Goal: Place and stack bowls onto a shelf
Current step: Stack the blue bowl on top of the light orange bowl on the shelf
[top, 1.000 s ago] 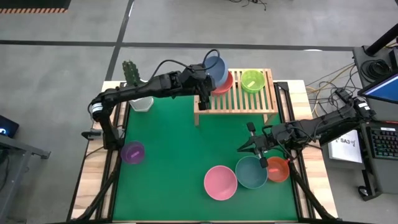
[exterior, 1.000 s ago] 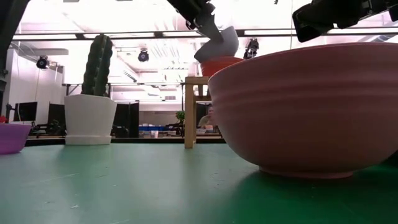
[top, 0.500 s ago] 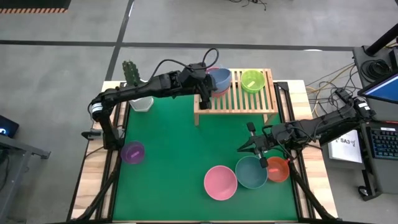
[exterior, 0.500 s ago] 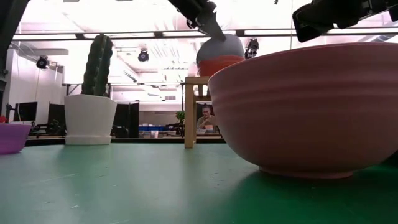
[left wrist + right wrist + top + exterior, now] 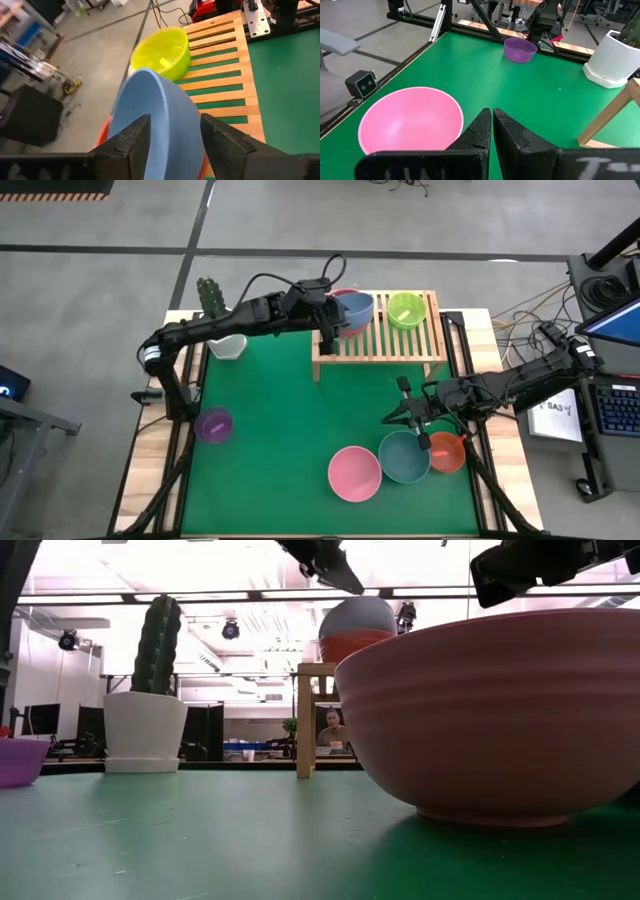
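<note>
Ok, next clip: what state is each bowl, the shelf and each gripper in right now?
blue bowl: nested in the red-pink bowl on the shelf
yellow-green bowl: upright on the shelf
pink bowl, teal bowl, red-orange bowl, purple bowl: upright on the mat
left gripper: open, astride the blue bowl's rim
right gripper: shut, empty

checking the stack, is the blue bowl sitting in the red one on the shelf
Yes: the blue bowl sits nested in the red-pink bowl on the shelf; the left pincer is open beside it.
</note>
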Controlling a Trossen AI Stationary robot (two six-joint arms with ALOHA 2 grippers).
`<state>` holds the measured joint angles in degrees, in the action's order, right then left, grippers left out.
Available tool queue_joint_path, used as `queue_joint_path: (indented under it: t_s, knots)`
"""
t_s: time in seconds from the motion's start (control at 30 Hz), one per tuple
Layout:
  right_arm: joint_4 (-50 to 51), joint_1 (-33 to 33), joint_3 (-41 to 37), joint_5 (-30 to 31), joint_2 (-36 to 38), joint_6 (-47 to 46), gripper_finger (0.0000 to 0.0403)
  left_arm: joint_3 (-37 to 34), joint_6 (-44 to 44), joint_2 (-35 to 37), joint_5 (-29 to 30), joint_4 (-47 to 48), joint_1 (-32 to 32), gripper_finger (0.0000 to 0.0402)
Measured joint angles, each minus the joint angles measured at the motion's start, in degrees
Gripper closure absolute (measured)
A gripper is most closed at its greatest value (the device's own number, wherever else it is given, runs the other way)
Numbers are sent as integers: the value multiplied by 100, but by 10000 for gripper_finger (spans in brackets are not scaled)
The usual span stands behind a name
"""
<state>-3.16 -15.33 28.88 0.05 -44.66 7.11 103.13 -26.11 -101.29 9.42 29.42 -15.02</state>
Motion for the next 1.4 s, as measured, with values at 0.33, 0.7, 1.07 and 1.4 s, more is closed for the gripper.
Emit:
queue_joint_path:
  t_s: [0.33, 0.7, 1.07, 1.4]
  knots:
    - [-9, 0, 7, 2, -2, 7, 394, -7, -165, 144, -879, -174, -167, 342]
    - [-11, 11, 7, 2, -2, 2, 394, -17, 224, -136, -839, -234, -374, 399]
    - [-9, 15, 7, 2, -2, 6, 394, -125, 519, -142, -860, 31, -353, 401]
    - [-9, 15, 7, 2, -2, 28, 394, -155, 1103, -271, -1266, -1499, -311, 402]
